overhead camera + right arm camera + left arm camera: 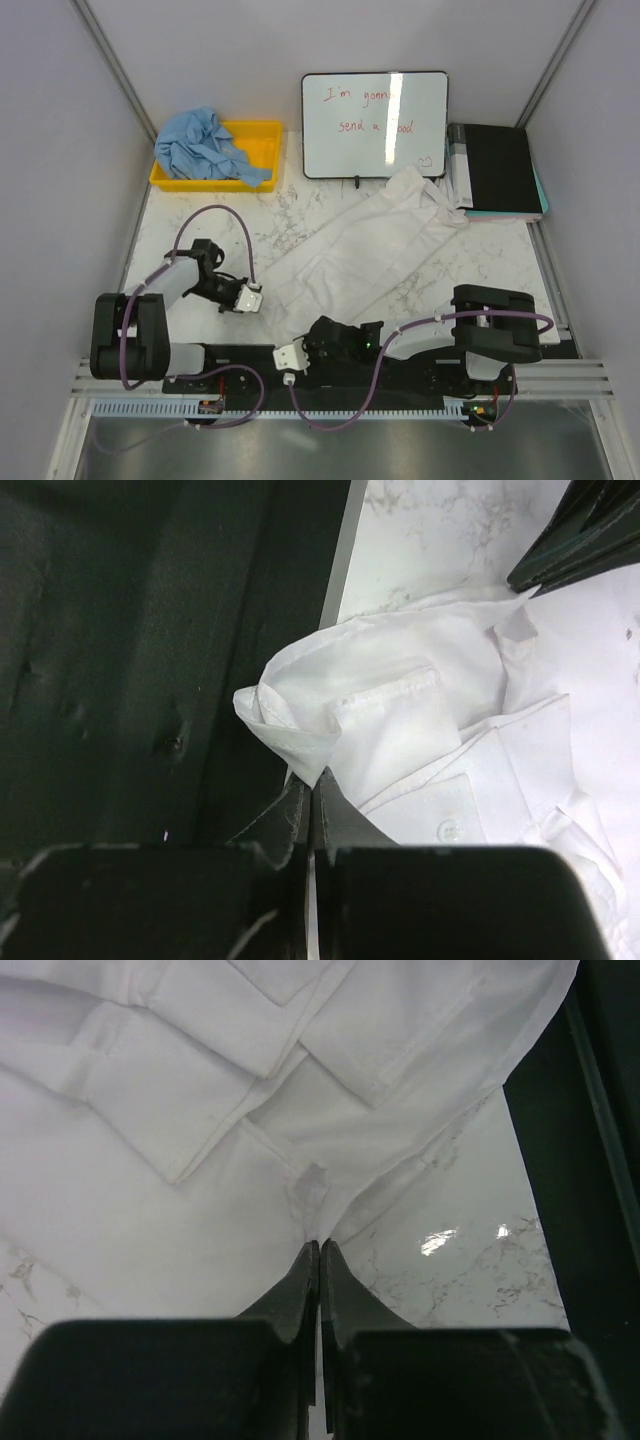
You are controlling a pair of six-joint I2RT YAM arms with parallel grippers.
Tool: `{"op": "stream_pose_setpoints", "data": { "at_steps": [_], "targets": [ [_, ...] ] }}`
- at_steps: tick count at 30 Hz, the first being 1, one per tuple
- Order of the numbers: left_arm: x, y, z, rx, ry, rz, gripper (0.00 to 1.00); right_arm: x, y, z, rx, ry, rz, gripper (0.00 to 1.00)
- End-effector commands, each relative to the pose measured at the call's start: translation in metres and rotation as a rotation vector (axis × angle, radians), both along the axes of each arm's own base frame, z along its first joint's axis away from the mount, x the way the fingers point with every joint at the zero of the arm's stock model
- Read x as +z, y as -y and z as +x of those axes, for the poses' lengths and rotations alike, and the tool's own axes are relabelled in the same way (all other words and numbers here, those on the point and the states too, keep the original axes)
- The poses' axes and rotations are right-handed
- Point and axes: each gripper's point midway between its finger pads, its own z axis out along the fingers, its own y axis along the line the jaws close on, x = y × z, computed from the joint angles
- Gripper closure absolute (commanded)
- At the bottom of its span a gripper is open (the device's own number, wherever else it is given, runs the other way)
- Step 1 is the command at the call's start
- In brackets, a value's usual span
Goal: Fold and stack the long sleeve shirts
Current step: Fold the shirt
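Fabric of the white shirt (365,250) is lying wrinkled in a diagonal band across the marble desk (480,270). It is running from the near edge between the two arms up toward the far right. Its upper end is bunching just beside the black folder (495,165) and below the whiteboard (375,125). The blue shirt (205,145) is sitting crumpled in the yellow bin (262,140) at the far left corner, draping over the bin's near rim, well apart from the white one.

The left tool (250,297) is reaching in from the left at the near end of the white shirt. In its wrist view the fingers (295,1290) are pressing together with no gap. The shirt's hem is puckering into a small ridge right at their tips, so they are pinching the edge of the cloth. Folded layers and seams are overlapping beyond the tips, with bare marble showing to the right.

The right tool (310,785) is sitting low over the black base plate (120,660) at the desk's near edge, near the left one. Its jaws are also pressing shut, nipping a rolled corner of the white shirt that is hanging over the plate's rim. A button (447,830) is showing on a folded strip of cloth next to the tips; which part of the garment that is, I cannot tell.
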Motion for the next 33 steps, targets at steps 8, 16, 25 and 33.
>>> {"op": "stream_pose_setpoints", "data": {
  "at_steps": [8,16,25,33],
  "targets": [
    [0.080,0.030,0.036,-0.466,0.591,-0.142,0.98,0.092,-0.011,0.004,-0.061,0.002,0.241,1.00],
    [0.117,0.074,0.076,-0.514,0.628,-0.208,0.98,0.108,0.048,0.035,-0.200,0.033,0.255,1.00],
    [0.131,0.137,0.136,-0.551,0.681,-0.246,0.98,0.118,0.109,0.074,-0.350,0.089,0.241,1.00],
    [0.141,0.189,0.189,-0.583,0.753,-0.263,0.98,0.121,0.147,0.113,-0.489,0.126,0.231,1.00]
  ]
}}
